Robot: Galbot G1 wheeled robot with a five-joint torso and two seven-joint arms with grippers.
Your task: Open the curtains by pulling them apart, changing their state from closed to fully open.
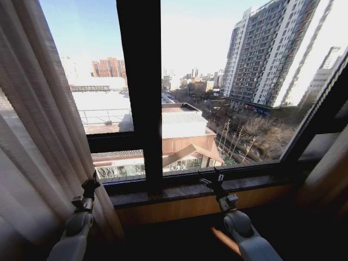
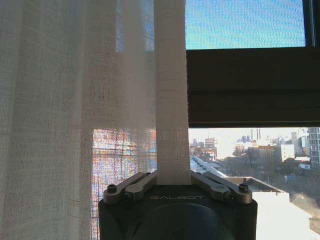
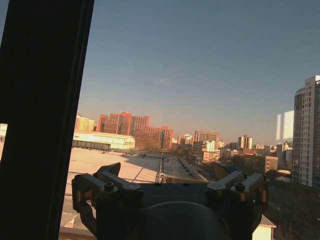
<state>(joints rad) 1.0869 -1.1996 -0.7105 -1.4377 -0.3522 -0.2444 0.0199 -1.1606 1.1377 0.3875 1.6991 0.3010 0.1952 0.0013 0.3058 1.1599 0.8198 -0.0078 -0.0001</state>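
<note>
**Sheer curtains, left panel in hand**

- Curtains (image 1: 38, 141): parted to both sides of the window (image 1: 244, 81); glass mostly uncovered.
- Handling (judged): light, soft, limp, snag-prone; best taken by a bunched pleat near the leading edge.
- Left gripper (image 2: 172, 184): closed on a curtain fold.
- Right gripper (image 1: 209, 182): by the sill (image 1: 179, 191), spread wide, holding nothing.

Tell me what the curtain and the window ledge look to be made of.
The curtain: thin woven sheer fabric, matte cream; its open grid weave lets the buildings glow through. The left claw has a fold of it between its fingers. The window ledge: apparently polished dark stone over a wood-toned front, judging by its sheen; uncertain.
</note>
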